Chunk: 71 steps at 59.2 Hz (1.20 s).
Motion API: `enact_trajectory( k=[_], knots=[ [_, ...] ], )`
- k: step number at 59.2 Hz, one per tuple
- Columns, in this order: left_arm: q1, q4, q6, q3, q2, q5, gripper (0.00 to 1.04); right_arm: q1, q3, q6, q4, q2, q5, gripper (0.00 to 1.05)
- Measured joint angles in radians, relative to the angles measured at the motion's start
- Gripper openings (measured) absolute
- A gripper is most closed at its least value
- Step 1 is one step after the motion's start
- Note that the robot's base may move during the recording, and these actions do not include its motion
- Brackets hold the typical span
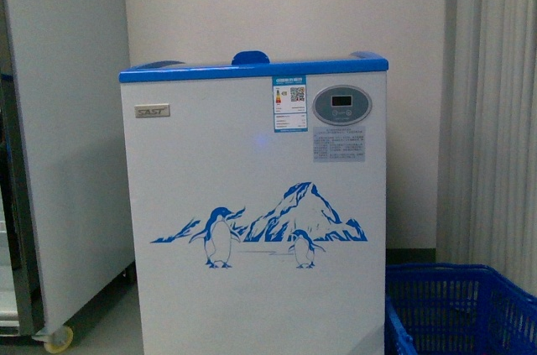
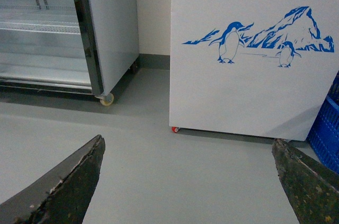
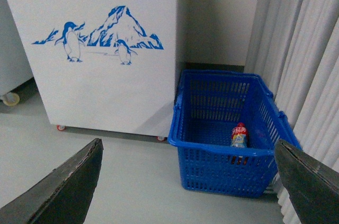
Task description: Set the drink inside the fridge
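Observation:
The fridge (image 1: 252, 229) is a low white chest freezer with a blue top rim and a penguin-and-mountain decal, straight ahead in the front view. It also shows in the left wrist view (image 2: 254, 91) and the right wrist view (image 3: 106, 91). The drink (image 3: 240, 135), a small bottle with a red cap, lies inside a blue basket (image 3: 212, 166) on the floor beside the fridge. My left gripper (image 2: 185, 181) is open and empty above bare floor. My right gripper (image 3: 188, 181) is open and empty, short of the basket.
A tall grey glass-door cabinet (image 2: 79, 28) on castors stands to the left of the fridge, also in the front view (image 1: 59, 137). White curtains (image 3: 302, 49) hang beside the basket. The basket's corner shows in the front view (image 1: 457, 309). Grey floor (image 2: 159, 171) lies before the fridge.

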State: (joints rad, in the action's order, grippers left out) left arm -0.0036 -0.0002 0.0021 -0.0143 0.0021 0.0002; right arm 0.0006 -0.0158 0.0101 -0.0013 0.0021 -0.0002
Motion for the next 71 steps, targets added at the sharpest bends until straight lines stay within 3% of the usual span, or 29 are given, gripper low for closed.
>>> enact_trajectory(
  k=[71],
  knots=[
    [0.000,0.000,0.000,0.000,0.000,0.000,0.97,0.000,0.000,0.000,0.000,0.000,0.000,0.97]
  ],
)
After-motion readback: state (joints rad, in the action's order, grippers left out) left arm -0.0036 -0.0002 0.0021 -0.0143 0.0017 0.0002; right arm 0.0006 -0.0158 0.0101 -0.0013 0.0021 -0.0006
